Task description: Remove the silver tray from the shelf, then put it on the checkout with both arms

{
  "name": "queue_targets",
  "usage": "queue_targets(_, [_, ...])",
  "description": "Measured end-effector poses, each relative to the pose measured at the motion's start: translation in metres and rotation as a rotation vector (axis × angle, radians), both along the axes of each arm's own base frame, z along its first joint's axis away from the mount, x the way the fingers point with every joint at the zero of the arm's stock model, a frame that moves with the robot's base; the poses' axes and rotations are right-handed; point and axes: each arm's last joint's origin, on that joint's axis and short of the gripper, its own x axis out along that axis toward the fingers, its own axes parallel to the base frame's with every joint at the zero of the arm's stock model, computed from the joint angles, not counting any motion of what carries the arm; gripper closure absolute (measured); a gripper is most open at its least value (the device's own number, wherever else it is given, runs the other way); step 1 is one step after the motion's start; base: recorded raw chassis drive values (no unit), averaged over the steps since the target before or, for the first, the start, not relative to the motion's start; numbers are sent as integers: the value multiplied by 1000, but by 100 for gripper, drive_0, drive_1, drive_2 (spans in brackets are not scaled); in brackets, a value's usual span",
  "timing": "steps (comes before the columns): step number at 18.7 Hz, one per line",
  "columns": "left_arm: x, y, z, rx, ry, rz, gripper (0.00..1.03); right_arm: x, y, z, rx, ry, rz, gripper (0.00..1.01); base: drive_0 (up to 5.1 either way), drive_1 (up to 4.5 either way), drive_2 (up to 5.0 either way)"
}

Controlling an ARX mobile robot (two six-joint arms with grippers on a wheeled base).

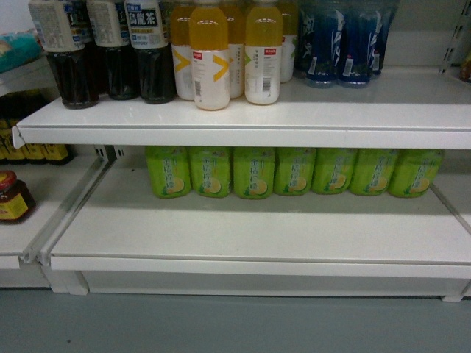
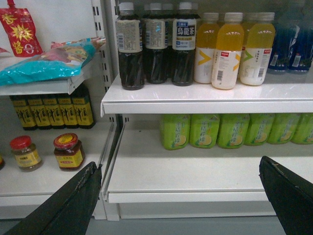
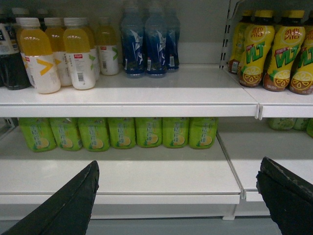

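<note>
— While both wrist views show only stocked white shelves (image 1: pixel 243 118), where is the silver tray?

— Not in any view, so its direction, long axis and nearer arm cannot be judged.

— The grippers?

— The left gripper (image 2: pixel 181 196) and right gripper (image 3: pixel 178 196) both stand wide open and empty, fingers at 7 and 5 o'clock, green bottles (image 1: pixel 294 170) at 12. Checkout unseen too.
</note>
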Motion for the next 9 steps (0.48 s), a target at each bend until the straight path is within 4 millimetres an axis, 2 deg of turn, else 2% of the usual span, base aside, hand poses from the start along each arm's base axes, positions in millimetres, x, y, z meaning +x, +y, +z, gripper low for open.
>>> queue_targets(9, [0, 0, 0, 0, 0, 0, 5, 0, 0, 0, 0, 0, 0, 3, 0, 0, 0])
